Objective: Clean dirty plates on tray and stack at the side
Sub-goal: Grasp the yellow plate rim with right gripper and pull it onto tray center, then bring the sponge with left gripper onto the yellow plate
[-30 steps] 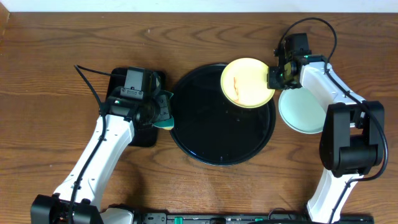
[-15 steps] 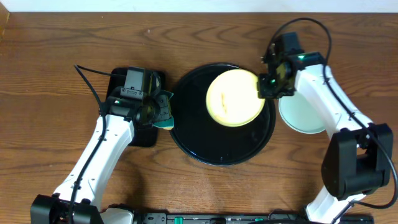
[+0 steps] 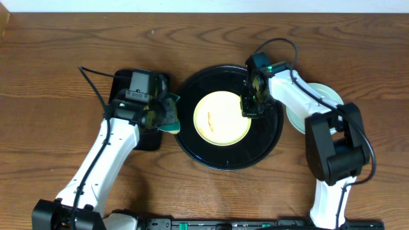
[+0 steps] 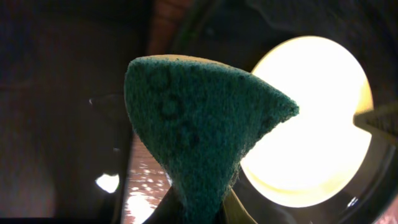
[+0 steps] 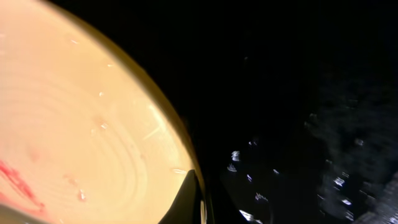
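Note:
The pale yellow plate (image 3: 222, 119) with a thin red smear lies on the round black tray (image 3: 263, 145). My right gripper (image 3: 248, 106) is shut on the plate's right rim; in the right wrist view one finger lies over the rim (image 5: 186, 193) of the yellow plate (image 5: 81, 130). A mint-blue plate (image 3: 300, 118) sits on the table right of the tray, partly under the right arm. My left gripper (image 3: 161, 114) is shut on a green sponge (image 4: 199, 118) at the tray's left edge. The yellow plate glows beyond the sponge in the left wrist view (image 4: 317, 130).
A smaller rectangular black tray (image 3: 123, 84) lies under the left wrist at the left. Bare wooden table (image 3: 57, 57) surrounds both trays. A dark rail runs along the near table edge (image 3: 223, 223).
My right gripper carried the yellow plate from the tray's upper right, tilted, down and left. The plate now lies flat in the tray's middle. The left arm held still.

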Robot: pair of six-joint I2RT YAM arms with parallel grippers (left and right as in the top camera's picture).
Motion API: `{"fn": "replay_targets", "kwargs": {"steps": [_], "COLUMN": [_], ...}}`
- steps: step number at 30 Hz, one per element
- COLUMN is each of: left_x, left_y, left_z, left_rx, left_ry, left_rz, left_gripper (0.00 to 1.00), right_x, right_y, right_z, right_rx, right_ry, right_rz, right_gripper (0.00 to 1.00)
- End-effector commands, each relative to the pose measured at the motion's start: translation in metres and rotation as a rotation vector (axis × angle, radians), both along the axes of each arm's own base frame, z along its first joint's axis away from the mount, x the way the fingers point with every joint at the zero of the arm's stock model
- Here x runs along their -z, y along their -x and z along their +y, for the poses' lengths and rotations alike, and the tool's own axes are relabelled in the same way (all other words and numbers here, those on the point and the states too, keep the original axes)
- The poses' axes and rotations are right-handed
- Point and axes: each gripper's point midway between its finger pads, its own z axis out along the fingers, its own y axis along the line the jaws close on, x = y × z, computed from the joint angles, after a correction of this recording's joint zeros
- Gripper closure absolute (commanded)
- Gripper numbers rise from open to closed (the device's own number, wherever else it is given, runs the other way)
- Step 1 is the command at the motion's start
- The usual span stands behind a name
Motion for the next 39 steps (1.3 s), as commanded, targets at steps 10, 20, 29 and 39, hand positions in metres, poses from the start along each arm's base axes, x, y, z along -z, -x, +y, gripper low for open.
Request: {"fn": "replay_targets", "kwargs": {"steps": [10,20,29,39], "left_x": [0.048,0.047,0.051,0.106], "left_y": [0.007,-0.023,-0.043,-0.026], "left_z": [-0.050,-0.078,-0.084,-0.095], "left_rx": [0.154,0.185,0.187,0.177], "left_ry": [-0.046,-0.040,-0.112,-0.093], "left_rz": [0.089,-0.045,0.095,0.303], "left_gripper": [0.93,0.93,0.93,0.92], "right_x": [0.037,0.044,0.044,0.044], "right_y": [0.005,0.006,0.006,0.006], "right_z": [0.000,0.000,0.004,0.003], "right_rx": [0.054,0.052,0.044,0.043], "right_ry": [0.037,0.039,0.037,0.042], "right_rz": [0.077,0.081,0.075,0.075], "right_gripper": [0.99,0.99,0.99,0.99]}}
